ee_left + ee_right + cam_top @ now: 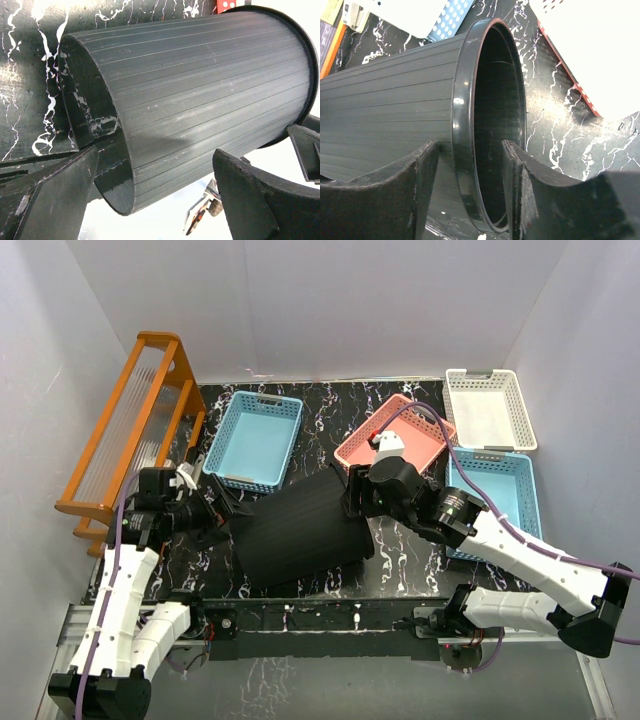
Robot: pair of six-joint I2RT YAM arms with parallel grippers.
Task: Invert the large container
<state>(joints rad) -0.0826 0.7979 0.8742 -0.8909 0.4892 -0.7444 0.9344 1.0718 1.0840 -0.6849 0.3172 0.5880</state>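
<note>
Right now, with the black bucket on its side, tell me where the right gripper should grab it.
Take the black bucket by the rim of its open mouth, coming from the right end it faces, one finger inside, one outside. The body looks too wide for the right gripper; the rim is narrow.

Left wrist view. You see the large container (200, 95) lying on its side on the black, white-veined table (30, 60). Its closed base faces left and its rim is at the far right. The ribbed wall fills most of the frame. The left gripper (157, 160) has its jaws spread wide. One finger (50, 200) is low left by the base edge, the other (250, 200) low right in front of the wall. You cannot confirm contact. A red perforated scrap (223, 5) shows at the top edge.
</note>
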